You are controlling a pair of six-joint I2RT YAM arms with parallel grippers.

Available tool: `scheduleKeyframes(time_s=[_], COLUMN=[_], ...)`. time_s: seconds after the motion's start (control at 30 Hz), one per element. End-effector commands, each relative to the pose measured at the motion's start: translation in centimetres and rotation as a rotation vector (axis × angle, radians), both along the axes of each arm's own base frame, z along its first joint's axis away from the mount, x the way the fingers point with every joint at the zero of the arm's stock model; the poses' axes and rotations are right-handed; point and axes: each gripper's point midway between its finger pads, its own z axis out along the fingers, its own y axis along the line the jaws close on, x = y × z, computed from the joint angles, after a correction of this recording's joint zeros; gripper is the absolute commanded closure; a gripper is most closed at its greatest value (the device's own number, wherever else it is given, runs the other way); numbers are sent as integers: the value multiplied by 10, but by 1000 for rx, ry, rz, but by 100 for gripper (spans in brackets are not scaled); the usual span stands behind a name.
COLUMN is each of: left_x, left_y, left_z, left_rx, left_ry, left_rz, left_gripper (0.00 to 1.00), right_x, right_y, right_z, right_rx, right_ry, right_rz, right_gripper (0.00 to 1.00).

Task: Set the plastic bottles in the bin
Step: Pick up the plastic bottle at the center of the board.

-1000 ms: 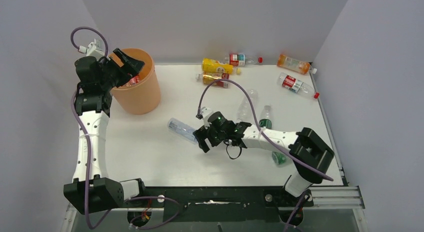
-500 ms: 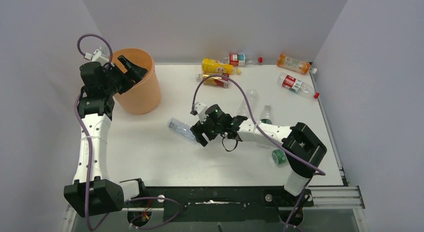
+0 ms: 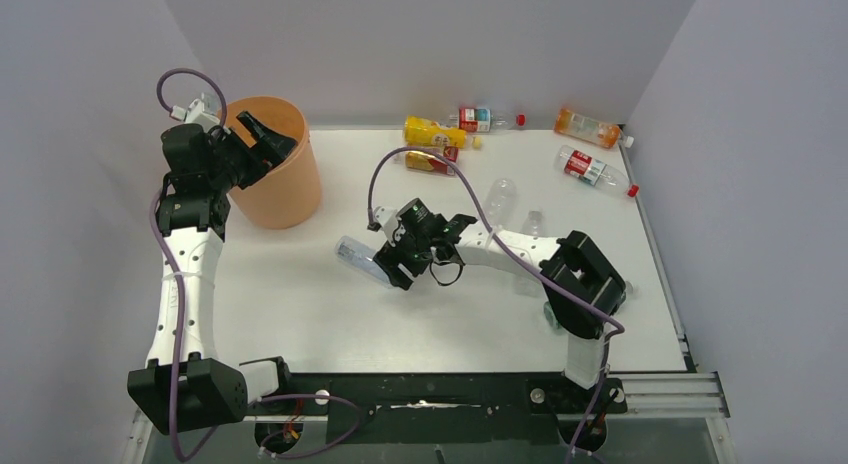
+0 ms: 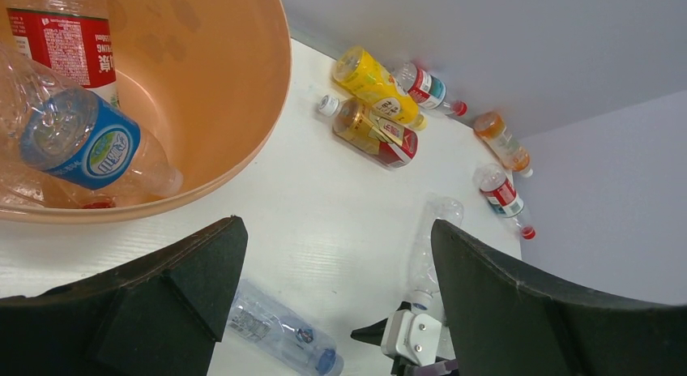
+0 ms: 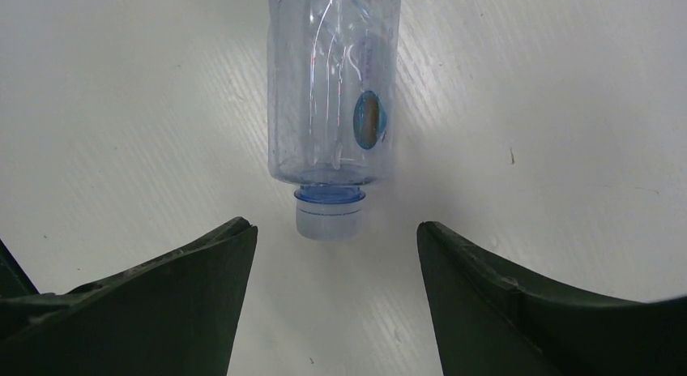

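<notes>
The left gripper (image 4: 339, 230) hangs above the left side of the mouth of the peach-orange bin (image 4: 271, 84), its jaws spread wide with nothing between them. From its wrist, the bin's mouth opens up and to the left of its left finger (image 4: 162, 303). Inside lie a blue-labelled bottle (image 4: 81, 145) and, beyond that, a red-labelled bottle (image 4: 61, 36). Far ahead of its tips, towards the back wall, lie five more bottles:
- a yellow bottle (image 4: 373, 80)
- a gold-and-red bottle (image 4: 377, 133) just beside the yellow one
- a bottle with a red-and-teal label (image 4: 425, 88)
- an orange-filled bottle (image 4: 502, 141)
- a red-capped bottle (image 4: 502, 194)

The right gripper (image 5: 334, 230) sits low over the white table (image 5: 121, 108), well apart from the left one, with its jaws also apart. A clear blue-capped bottle (image 5: 332, 92) lies on its side straight ahead of it, with the cap (image 5: 328, 218) pointing back at the gripper. The cap is about level with the fingertips and centred in the gap. Bare table shows on each side of it, so neither finger touches it. The bottle's body stretches away from the gripper, with a small oval sticker on the side nearer the right finger.
</notes>
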Motion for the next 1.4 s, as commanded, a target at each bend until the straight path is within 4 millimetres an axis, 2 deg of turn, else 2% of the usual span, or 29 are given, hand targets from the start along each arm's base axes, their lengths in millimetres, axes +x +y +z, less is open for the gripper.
scheduleKeyframes(time_s=[0.0, 0.5, 0.7, 1.37], left_x=[-1, -4, -3, 0], left_y=[-4, 0, -1, -4], left_z=[18, 21, 21, 18], left_rx=[9, 28, 27, 35], left_ry=[-69, -57, -56, -52], left_rz=[-19, 1, 2, -10], left_gripper=[15, 15, 15, 15], right_x=[3, 11, 17, 10], right_y=[1, 4, 5, 13], right_z=[9, -8, -6, -18], right_rx=[0, -23, -6, -19], right_ry=[-7, 10, 9, 61], right_rz=[33, 59, 61, 111], right_gripper=[27, 33, 35, 45])
